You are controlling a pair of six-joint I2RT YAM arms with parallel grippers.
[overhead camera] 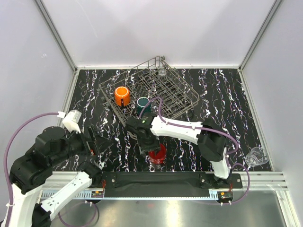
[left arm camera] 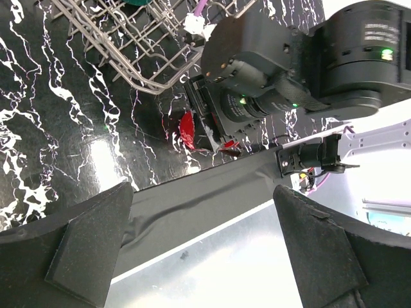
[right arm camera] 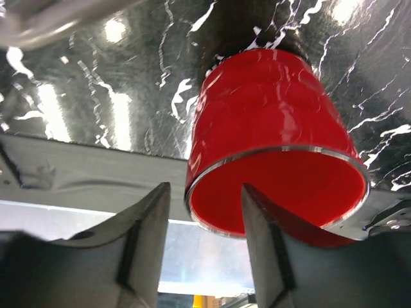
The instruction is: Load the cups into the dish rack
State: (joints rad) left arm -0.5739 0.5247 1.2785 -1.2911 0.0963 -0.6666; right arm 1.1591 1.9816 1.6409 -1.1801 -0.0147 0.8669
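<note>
Cups' place: a black desk (overhead camera: 227,94) with white streaks, and pale grey walls (overhead camera: 142,28) on three sides.
Dish rack (overhead camera: 187,90): grey wire, at the far middle of the desk, turned corner-on.
Other cups: an orange cup (overhead camera: 122,95) and a dark green cup (overhead camera: 143,104) were at the rack's near left side. One clear cup (overhead camera: 162,72) was at its far corner. A second clear cup (overhead camera: 255,156) lay alone at the desk's near right corner.
Left arm (overhead camera: 47,156): folded up at the near left. Its left fingers (left arm camera: 96,250) were wide apart, held nothing and pointed at the other arm.
Right arm (overhead camera: 175,126): reached left from its base, with the wrist bent down by the middle of the near edge.
Red cup (right arm camera: 270,115): upright at the desk's near edge, its mouth facing the wrist camera.
Right fingers (right arm camera: 144,244): one stood outside the cup's wall and one inside its mouth, with the rim between them. A thin gap showed by the outer one, so I could not tell if they squeezed it.
</note>
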